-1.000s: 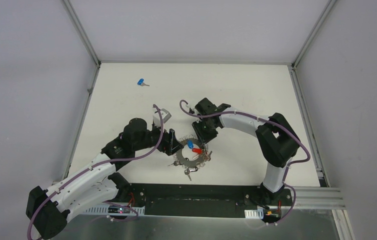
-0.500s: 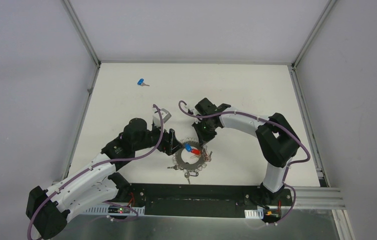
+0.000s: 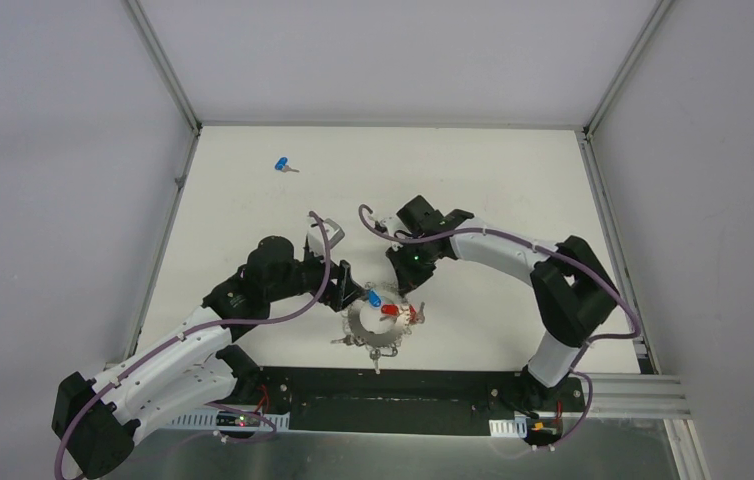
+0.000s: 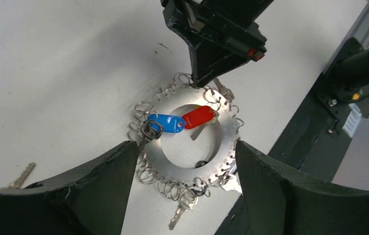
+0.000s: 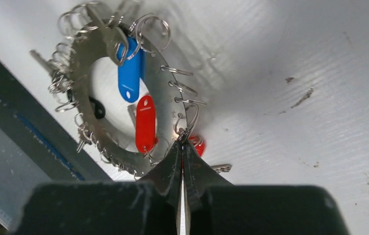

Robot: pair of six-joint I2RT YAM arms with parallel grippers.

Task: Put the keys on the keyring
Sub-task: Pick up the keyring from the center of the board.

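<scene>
Bearing unreadable tags, keyring [image 4: 185, 169]

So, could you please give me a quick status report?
Right tool shut at keyring rim. Left tool open, above and left of it. Blue key loose, far off.

- Keyring [image 4: 192, 169]: grey metal plate, fringed with small silver wire loops.
- Blue tag [image 4: 165, 123] and red tag [image 4: 198, 117] lie across its hole.
- Loose key [image 3: 282, 165] far from me: blue head, silver blade.
- My fingers [image 5: 172, 169]: black.
- Table [image 3: 493, 170]: white.
- My arms' cables [image 3: 325, 262]: purple.
</scene>
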